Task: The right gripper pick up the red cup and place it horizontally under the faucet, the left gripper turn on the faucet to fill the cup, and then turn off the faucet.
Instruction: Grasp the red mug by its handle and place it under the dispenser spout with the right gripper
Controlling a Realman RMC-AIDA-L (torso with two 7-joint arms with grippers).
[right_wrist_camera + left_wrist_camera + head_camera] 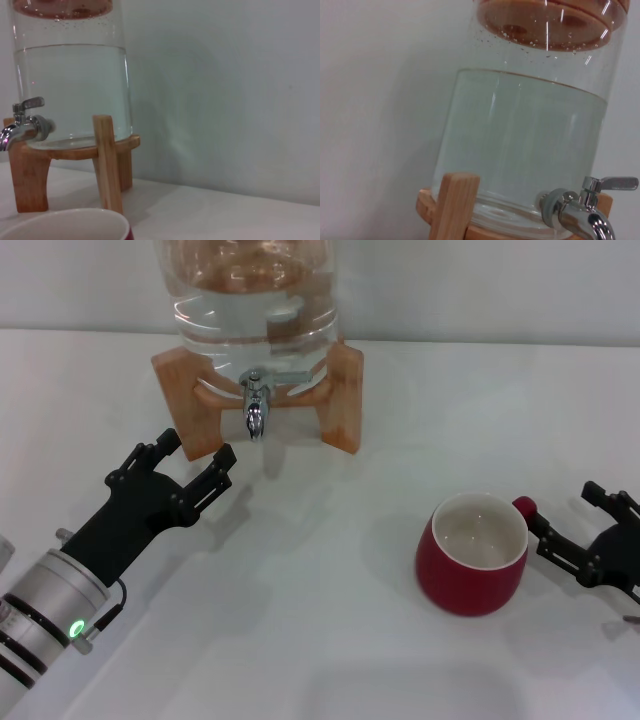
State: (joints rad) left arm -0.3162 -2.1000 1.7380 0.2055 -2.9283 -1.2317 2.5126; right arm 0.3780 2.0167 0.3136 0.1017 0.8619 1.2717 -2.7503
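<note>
We note the red cup [472, 555] upright, well right of the faucet [255, 408], handle toward our right gripper [562, 530], spread wide just beside it; left gripper [195, 462] also wide.

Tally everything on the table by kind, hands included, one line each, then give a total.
Red cup: 1
Clear water jug: 1
Wooden stand: 1
Faucet: 1
Robot hands: 2, left hand and right hand
Total: 6
</note>
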